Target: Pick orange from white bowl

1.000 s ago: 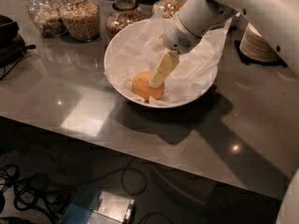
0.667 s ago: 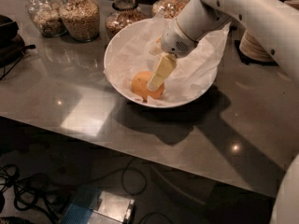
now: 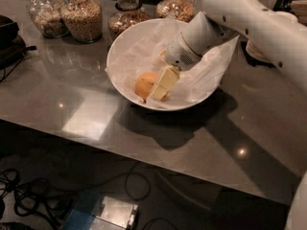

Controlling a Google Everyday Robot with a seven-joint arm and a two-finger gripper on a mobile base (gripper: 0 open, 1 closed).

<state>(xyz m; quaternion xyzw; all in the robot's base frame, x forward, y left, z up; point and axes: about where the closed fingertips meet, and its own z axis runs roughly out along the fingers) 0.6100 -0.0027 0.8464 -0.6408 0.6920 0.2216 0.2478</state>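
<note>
Half a beat on and lower: dropped the gripper (image 3: 161, 87) deeper into the white bowl (image 3: 192, 104) at upper centre, against the right side of the orange (image 3: 144, 84), unmoved low-left inside; can't tell grip width; looks near closing.

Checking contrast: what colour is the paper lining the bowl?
White paper, camera view; the claw is inside the white bowl at the orange.
</note>
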